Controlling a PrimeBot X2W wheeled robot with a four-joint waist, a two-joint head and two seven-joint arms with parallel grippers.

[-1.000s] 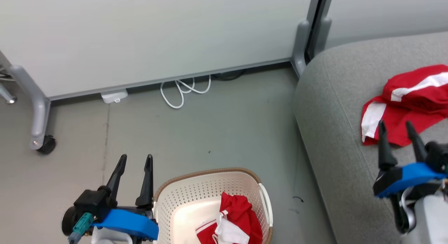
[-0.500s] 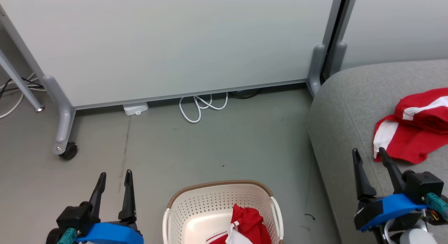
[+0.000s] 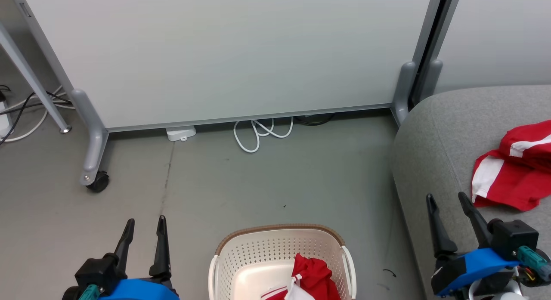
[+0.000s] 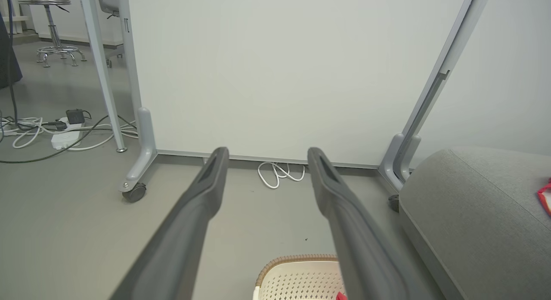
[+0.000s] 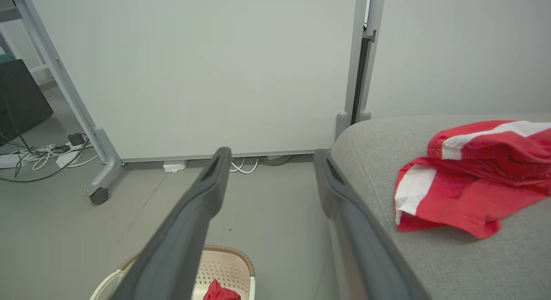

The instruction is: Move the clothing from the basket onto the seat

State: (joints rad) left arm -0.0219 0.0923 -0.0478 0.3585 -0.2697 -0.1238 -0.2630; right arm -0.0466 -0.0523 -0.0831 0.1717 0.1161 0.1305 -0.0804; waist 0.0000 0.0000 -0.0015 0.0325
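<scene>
The left gripper (image 3: pixel 145 221), left of the basket (image 3: pixel 280 227), and the right gripper (image 3: pixel 445 196), right of the basket, looked alike. Each had two long, thin, dark fingers (image 3: pixel 161 248) with pointy tips. The fingers came out of a black block (image 3: pixel 512 239) on a bright blue shell (image 3: pixel 473 261). A small teal plug (image 3: pixel 527 253) stuck out of each block.

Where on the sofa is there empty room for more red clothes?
The sofa is bare along its rounded left edge, between that edge and the red clothing lying on it, and on the strip in front of that clothing. It is crowded only where the clothing lies, toward the right.
</scene>
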